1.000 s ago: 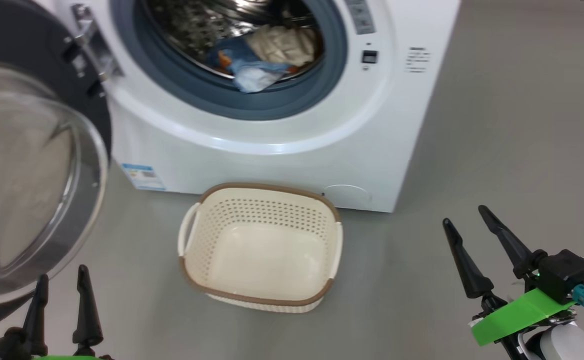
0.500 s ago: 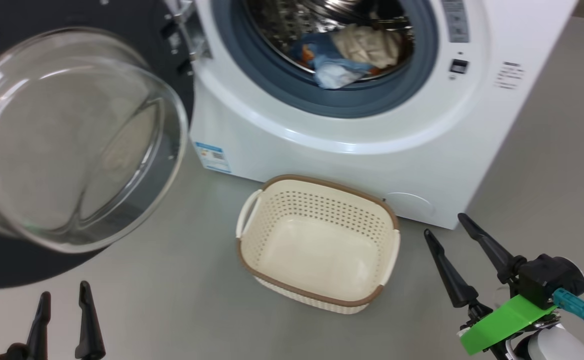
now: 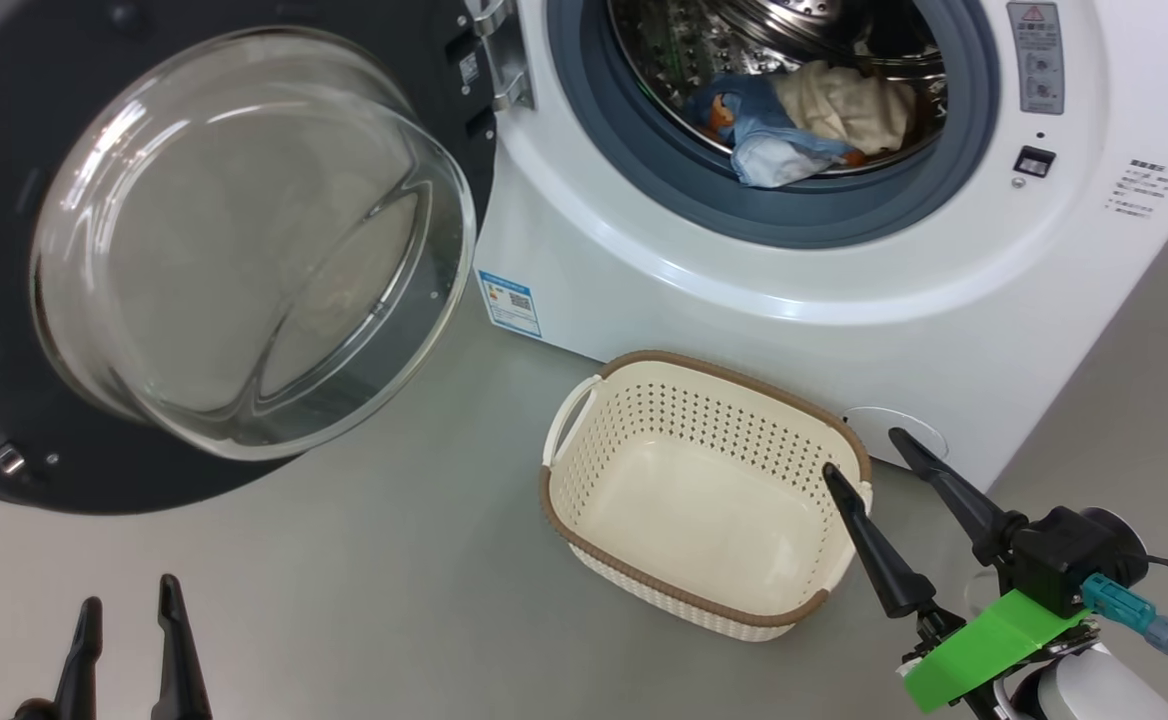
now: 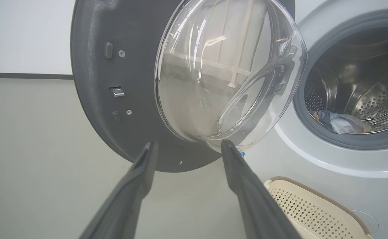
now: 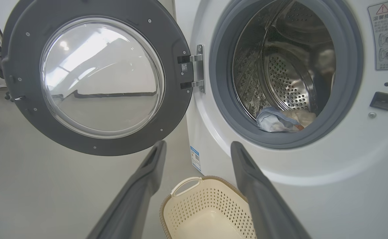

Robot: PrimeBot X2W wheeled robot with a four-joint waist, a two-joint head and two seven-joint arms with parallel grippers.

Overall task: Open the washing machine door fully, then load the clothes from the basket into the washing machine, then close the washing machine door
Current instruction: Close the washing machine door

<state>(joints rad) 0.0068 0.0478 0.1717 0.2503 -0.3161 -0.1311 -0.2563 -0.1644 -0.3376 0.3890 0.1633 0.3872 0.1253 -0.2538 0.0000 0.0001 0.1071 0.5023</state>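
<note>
The washing machine (image 3: 744, 300) stands with its door (image 3: 244, 240) swung wide open to the left, glass bowl bulging toward me. The clothes (image 3: 804, 120) lie inside the steel drum, light blue and cream, also seen as clothes (image 5: 282, 120) low in the drum. The basket (image 3: 704, 490) sits empty on the floor before the machine. My left gripper (image 3: 129, 600) is open at the lower left, below the door (image 4: 194, 79). My right gripper (image 3: 862, 452) is open by the basket's right rim, holding nothing.
Grey floor (image 3: 344, 580) spreads in front of the machine and under the open door. A white wall with a dark baseboard (image 4: 24, 75) runs behind the door. The basket (image 5: 207, 212) lies close under the drum opening.
The whole head picture has shifted right, so the camera has turned left. The door, basket and clothes stay put. Both grippers remain open.
</note>
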